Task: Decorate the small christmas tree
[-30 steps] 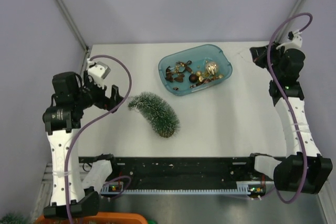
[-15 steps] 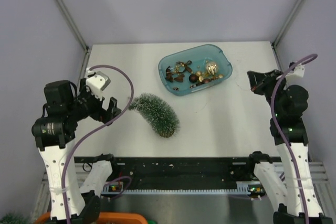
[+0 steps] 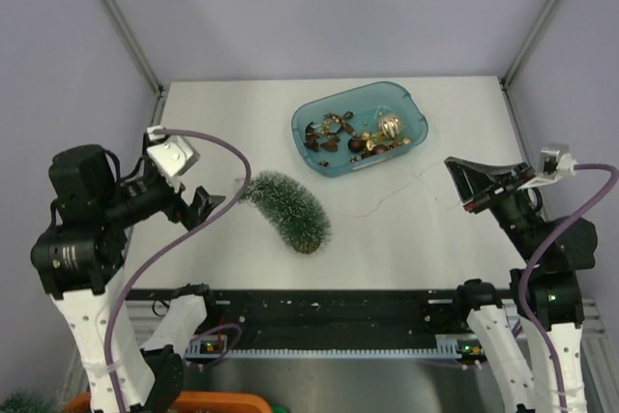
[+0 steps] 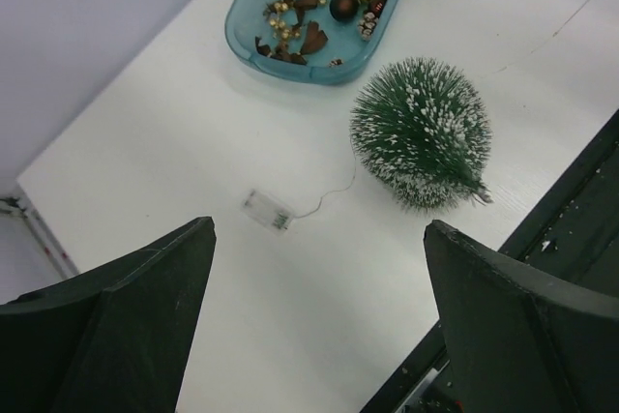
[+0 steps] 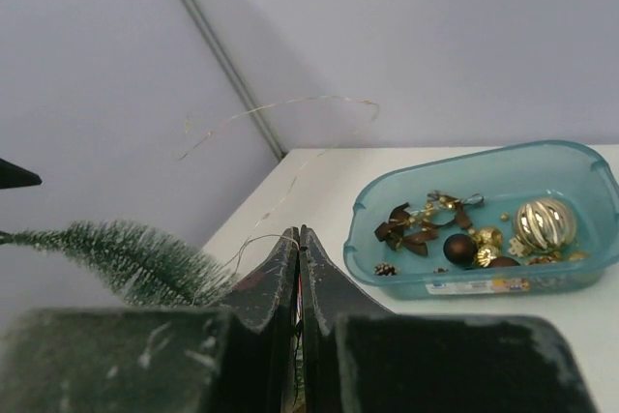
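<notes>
We judge light-stringing is in hand. The frosted dark-green bristle cone tree (image 3: 290, 208) lies on its side mid-table, near the translucent blue oval tray (image 4: 242, 31). Right gripper (image 5: 298, 234), raised and reaching in, pinches the thin bare light wire (image 5: 319, 98). Left gripper (image 3: 201, 208) hovers beside the tree tip, jaws wide, empty. Next we'd stand the tree upright.
</notes>
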